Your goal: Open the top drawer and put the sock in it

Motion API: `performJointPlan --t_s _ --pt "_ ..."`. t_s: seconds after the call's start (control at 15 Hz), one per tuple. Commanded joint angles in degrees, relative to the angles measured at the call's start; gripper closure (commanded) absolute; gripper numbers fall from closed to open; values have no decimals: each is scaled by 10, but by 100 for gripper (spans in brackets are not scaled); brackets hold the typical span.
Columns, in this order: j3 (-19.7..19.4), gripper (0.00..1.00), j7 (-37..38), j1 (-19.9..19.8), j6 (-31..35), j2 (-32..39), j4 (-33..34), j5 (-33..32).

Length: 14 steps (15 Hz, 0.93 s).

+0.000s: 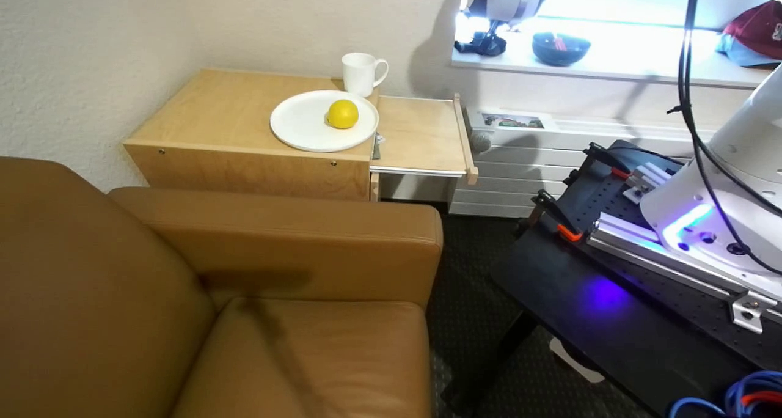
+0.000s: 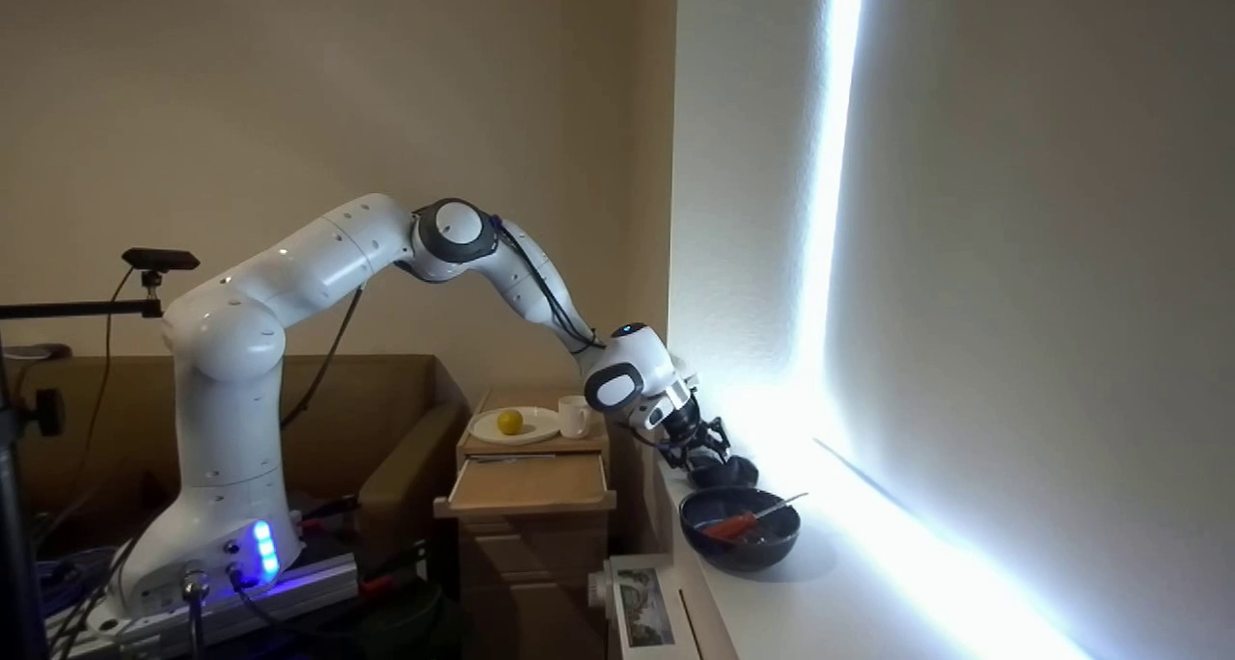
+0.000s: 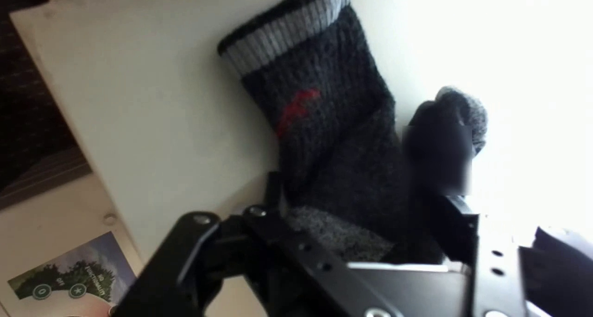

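The sock (image 3: 333, 85), dark grey with a pale ribbed cuff and a red mark, lies on the white sill in the wrist view. My gripper (image 3: 354, 178) reaches over its lower part, jaws wide apart with one finger (image 3: 274, 187) at each side. Whether the pads touch the fabric I cannot tell. In both exterior views the gripper (image 2: 709, 455) is low over the sill by the window; a dark shape (image 2: 738, 471) beneath it is hard to make out. The top drawer (image 1: 421, 131) of the light-wood cabinet (image 1: 244, 106) stands pulled out, with a thin dark item near its back.
Close to the gripper on the sill is a dark bowl (image 2: 714, 554) holding a red-handled screwdriver. A white plate (image 1: 293, 121) with a yellow lemon (image 1: 343, 113) and a white mug (image 1: 357, 76) occupy the cabinet top. A radiator (image 1: 513, 164) runs below the sill; a cap (image 1: 754, 30) lies farther along.
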Motion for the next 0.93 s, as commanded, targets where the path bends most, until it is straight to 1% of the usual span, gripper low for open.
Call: performJointPlan --t_s 0.0,0.2,0.4,0.47,0.6,0.73,0.87 --pt "-28 55 52 20 -16 46 31 -35" --pt "-34 77 69 25 -31 46 33 -64" --pt "1 97 40 -8 -82 19 34 -91" --pt "19 100 19 -26 -102 4 33 -101" --pt "46 100 -35 -56 -144 -32 20 -120" --pt "68 98 -106 -85 -168 -76 -13 -132" --pt "85 98 -186 -109 -182 -127 -70 -134"
